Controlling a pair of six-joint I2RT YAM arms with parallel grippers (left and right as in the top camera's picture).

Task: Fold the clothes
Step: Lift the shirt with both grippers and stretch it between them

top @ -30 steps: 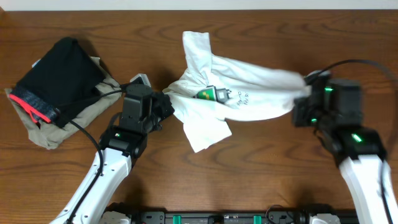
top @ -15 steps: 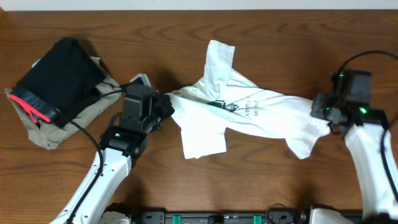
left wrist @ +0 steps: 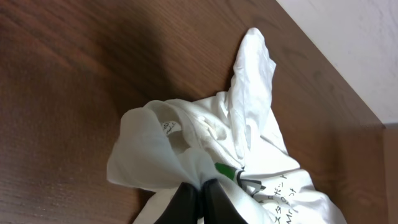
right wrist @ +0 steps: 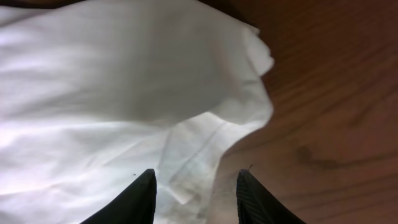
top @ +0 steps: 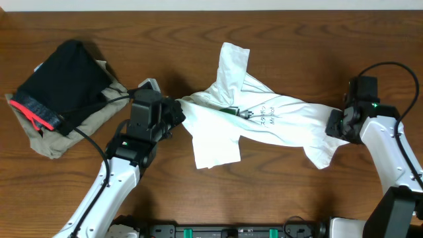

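Note:
The clothes, a white T-shirt [top: 277, 125] with a small green graphic [top: 232, 110] and dark lettering, lie crumpled across the middle of the table, one sleeve pointing to the far edge. My left gripper [top: 177, 110] is shut on the shirt's left end; in the left wrist view the cloth [left wrist: 249, 112] bunches into the closed fingertips of that gripper [left wrist: 203, 182]. My right gripper [top: 334, 125] stands open at the shirt's right end. In the right wrist view the hem [right wrist: 124, 93] lies on the wood below the spread fingers of the right gripper [right wrist: 196, 174], with nothing gripped.
A folded black garment with a red-pink band [top: 63, 82] rests on a tan garment [top: 39, 142] at the far left. A black cable [top: 390, 66] loops above the right arm. The table's far edge [top: 211, 11] meets a white wall.
My right gripper has opened and let go of the shirt. The shirt's right end has dropped flat on the table. The left gripper has kept its hold in place.

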